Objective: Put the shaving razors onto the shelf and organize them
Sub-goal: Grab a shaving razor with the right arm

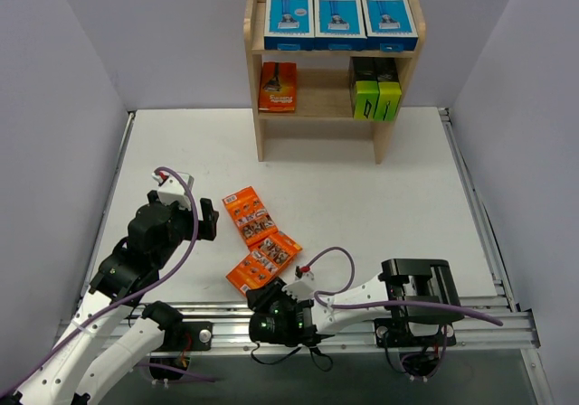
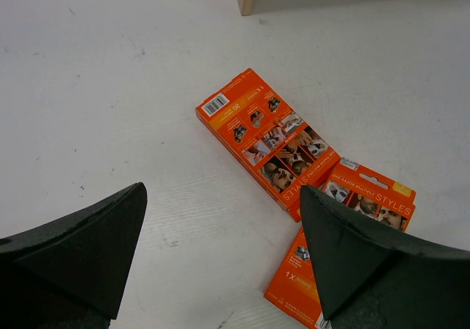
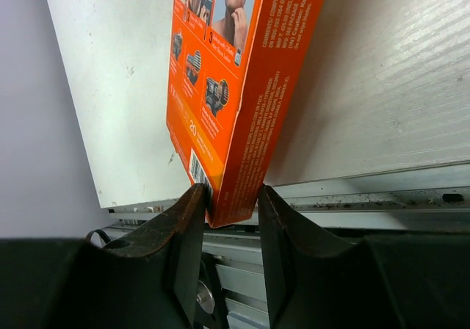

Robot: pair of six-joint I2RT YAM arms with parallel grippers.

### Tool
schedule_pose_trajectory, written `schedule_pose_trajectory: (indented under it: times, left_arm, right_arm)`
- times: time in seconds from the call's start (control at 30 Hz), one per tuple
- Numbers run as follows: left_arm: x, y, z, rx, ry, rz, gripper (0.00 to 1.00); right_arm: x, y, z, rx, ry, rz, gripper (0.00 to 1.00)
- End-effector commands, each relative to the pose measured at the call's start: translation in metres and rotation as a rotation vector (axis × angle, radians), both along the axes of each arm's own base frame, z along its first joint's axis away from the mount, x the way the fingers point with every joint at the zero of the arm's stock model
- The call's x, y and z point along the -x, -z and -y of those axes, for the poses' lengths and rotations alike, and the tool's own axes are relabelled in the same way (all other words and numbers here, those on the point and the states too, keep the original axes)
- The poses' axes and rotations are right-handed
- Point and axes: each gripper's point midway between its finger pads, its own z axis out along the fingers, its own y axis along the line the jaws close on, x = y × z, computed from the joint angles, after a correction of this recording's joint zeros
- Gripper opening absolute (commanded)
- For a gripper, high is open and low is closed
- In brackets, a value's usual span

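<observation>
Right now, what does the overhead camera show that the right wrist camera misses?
Only the overhead: the shelf with three blue boxes on top, an orange pack and black-green boxes on the tier below, the open left gripper, and a second pack on the table. Only the right wrist: its fingers pressed on both sides of the near pack's corner, and the small print along its edge. Both: the near pack, the right gripper and the white table.
</observation>
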Motion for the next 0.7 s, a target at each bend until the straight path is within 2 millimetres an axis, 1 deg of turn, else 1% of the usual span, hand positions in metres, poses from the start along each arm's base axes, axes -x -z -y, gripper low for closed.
schedule_pose_trajectory:
  times: [0.0, 0.23, 0.6, 0.67]
  left_arm:
    - [-0.003, -0.013, 0.003, 0.019, 0.011, 0.042, 0.94]
    - [-0.003, -0.013, 0.003, 0.018, 0.012, 0.042, 0.94]
    - [-0.003, -0.013, 0.003, 0.019, 0.012, 0.044, 0.94]
    - [-0.003, -0.013, 0.004, 0.02, 0.015, 0.045, 0.94]
  right_arm:
    - [-0.013, -0.028, 0.007, -0.125, 0.117, 0.034, 0.0]
    - [-0.016, -0.039, 0.011, -0.109, 0.096, 0.082, 0.0]
    - [-0.02, -0.054, 0.023, -0.071, 0.085, 0.135, 0.0]
    - [-0.022, -0.061, 0.026, -0.074, 0.085, 0.147, 0.0]
